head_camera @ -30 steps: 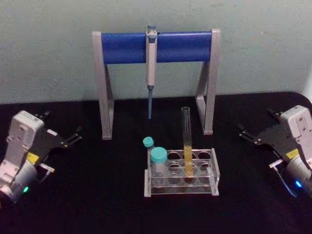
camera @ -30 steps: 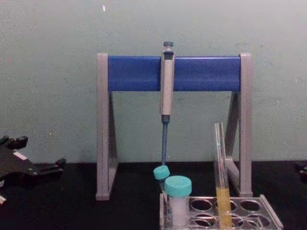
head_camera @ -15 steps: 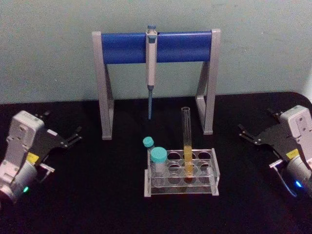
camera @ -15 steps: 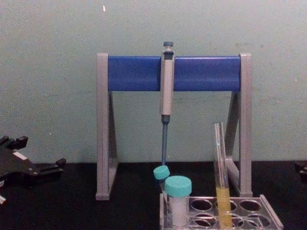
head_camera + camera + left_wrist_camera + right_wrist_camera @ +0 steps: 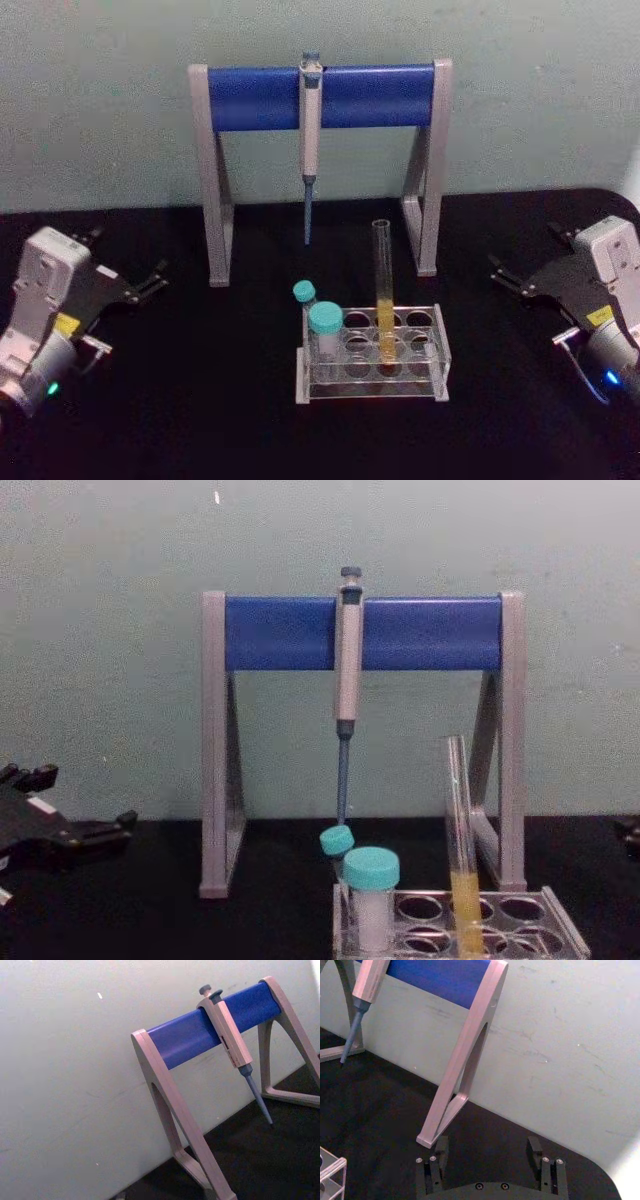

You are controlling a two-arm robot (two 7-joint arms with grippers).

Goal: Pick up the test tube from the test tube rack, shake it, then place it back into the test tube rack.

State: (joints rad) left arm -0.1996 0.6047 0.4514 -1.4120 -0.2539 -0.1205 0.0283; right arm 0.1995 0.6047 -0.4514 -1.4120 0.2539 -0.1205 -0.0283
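Nothing moved — test tube well apart from right pincer

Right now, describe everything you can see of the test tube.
The test tube is a tall, thin, clear glass tube, uncapped, with yellow-orange liquid in its lower part. It stands nearly upright in a hole of the test tube rack, rising above it. Only the rack touches it; the left gripper and right gripper sit far aside, jaws open.

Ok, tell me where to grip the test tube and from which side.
Grip the test tube on its bare upper glass, above the test tube rack. Probably come from the right with the right gripper: the teal-capped tubes stand on its left, and it stands upright.
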